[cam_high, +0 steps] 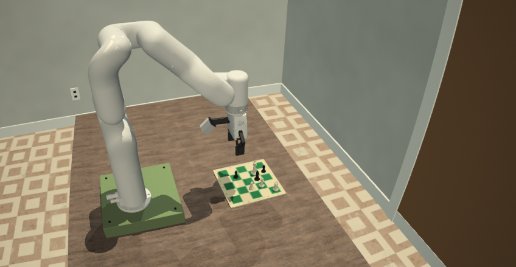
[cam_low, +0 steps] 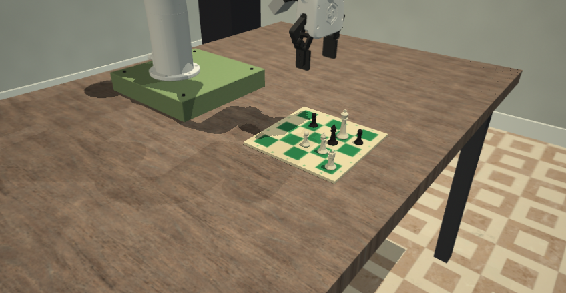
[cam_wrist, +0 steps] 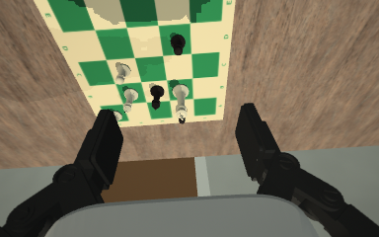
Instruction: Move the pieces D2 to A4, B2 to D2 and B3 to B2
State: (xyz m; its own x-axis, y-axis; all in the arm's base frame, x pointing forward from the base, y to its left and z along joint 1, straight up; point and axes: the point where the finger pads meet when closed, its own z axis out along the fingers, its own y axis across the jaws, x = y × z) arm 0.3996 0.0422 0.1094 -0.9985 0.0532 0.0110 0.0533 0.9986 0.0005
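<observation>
My gripper (cam_high: 235,147) (cam_low: 316,63) (cam_wrist: 179,120) is open and empty, high above the board (cam_high: 223,191) (cam_low: 279,155) (cam_wrist: 228,22). A black pawn (cam_high: 235,174) (cam_low: 314,120) (cam_wrist: 178,43) stands upright on D2. The tall white king (cam_high: 254,168) (cam_low: 344,126) (cam_wrist: 181,94) stands on B2. A mid-height black piece (cam_high: 257,176) (cam_low: 332,136) (cam_wrist: 157,93) stands on B3, beside the king. A4 (cam_high: 271,183) is bare. In the wrist view the king mostly hides the black pawn on A2, and the left finger partly hides A5.
A second black pawn (cam_high: 263,168) (cam_low: 359,137) stands on A2. A white piece (cam_high: 261,182) (cam_low: 322,144) (cam_wrist: 130,95) stands on B4, a white pawn (cam_high: 251,185) (cam_low: 305,139) (cam_wrist: 122,71) on C4, and a white rook (cam_high: 275,187) (cam_low: 330,160) on A5.
</observation>
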